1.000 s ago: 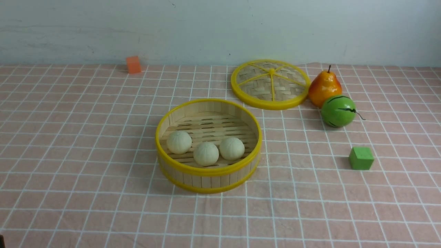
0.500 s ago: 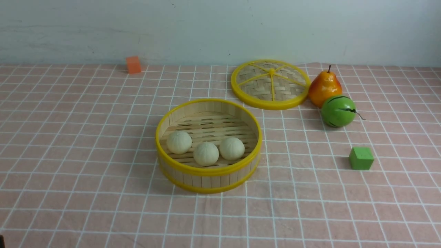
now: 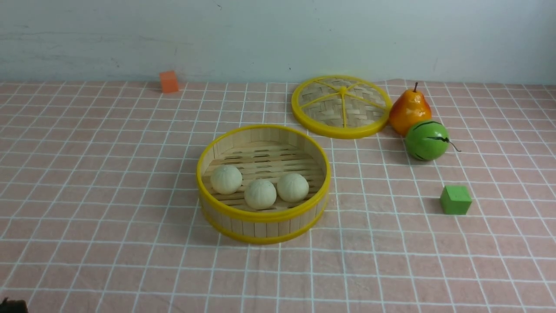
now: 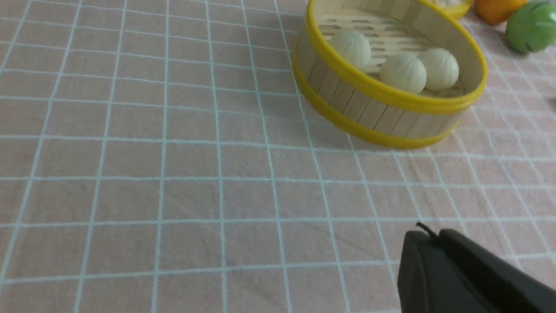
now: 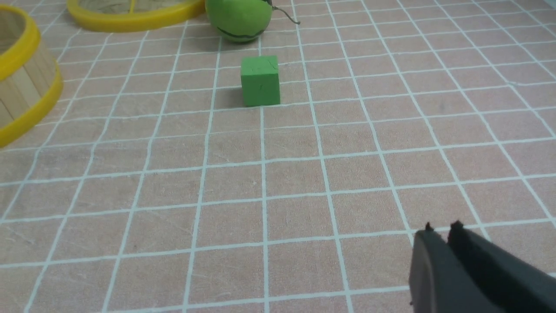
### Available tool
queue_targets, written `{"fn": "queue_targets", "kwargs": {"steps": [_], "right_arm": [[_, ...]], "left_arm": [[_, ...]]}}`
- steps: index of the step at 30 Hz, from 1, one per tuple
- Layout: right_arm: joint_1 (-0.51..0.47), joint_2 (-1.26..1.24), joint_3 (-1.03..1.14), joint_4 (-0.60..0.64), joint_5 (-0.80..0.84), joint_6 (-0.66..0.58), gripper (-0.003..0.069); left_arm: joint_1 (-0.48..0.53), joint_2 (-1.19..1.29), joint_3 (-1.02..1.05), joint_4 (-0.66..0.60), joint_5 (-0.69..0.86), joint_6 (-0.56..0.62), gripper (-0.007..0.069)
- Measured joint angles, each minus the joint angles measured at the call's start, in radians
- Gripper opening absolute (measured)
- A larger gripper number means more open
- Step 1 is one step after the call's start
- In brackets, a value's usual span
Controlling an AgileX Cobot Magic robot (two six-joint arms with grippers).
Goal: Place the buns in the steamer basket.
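Observation:
Three cream buns [image 3: 226,179] [image 3: 260,194] [image 3: 292,187] lie side by side on the slatted floor of the steamer basket [image 3: 263,216], which stands mid-table. In the left wrist view the buns [image 4: 403,72] sit inside the basket [image 4: 369,111], and my left gripper [image 4: 428,232] hovers shut and empty over bare cloth, well short of it. Only a dark sliver of the left gripper [image 3: 13,305] shows in the front view's lower left corner. My right gripper [image 5: 442,228] has its tips nearly touching, nothing between them, over cloth short of the green cube [image 5: 260,81]. A piece of the basket [image 5: 26,87] shows in that view.
A flat woven lid [image 3: 341,106] with a yellow rim lies behind the basket. To its right are a pear [image 3: 409,111] and a green striped ball [image 3: 426,140]. The green cube [image 3: 455,200] sits at the right, an orange cube [image 3: 168,81] by the back wall.
The buns and basket have not moved. The dark bit of the left gripper in the lower left corner of the front view shows slightly more than before.

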Motion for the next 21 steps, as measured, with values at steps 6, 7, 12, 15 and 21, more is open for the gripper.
{"fn": "queue_targets", "kwargs": {"steps": [6,7,12,15,21], "right_arm": [[0.0,0.0,0.0,0.0,0.0,0.0,0.006],[0.0,0.0,0.0,0.0,0.0,0.0,0.0062],[0.0,0.0,0.0,0.0,0.0,0.0,0.0071],[0.0,0.0,0.0,0.0,0.0,0.0,0.0075],[0.0,0.0,0.0,0.0,0.0,0.0,0.0084]], "left_arm": [[0.183,-0.081,0.169,-0.038,-0.438,0.019,0.0001],[0.214,-0.095,0.199,-0.039,-0.489,0.019,-0.0002],[0.337,-0.174,0.308,-0.034,-0.544,0.048,-0.0013],[0.366,-0.217,0.343,-0.034,-0.492,0.113,-0.0013],[0.378,-0.226,0.355,-0.064,-0.278,0.169,-0.0013]]}}
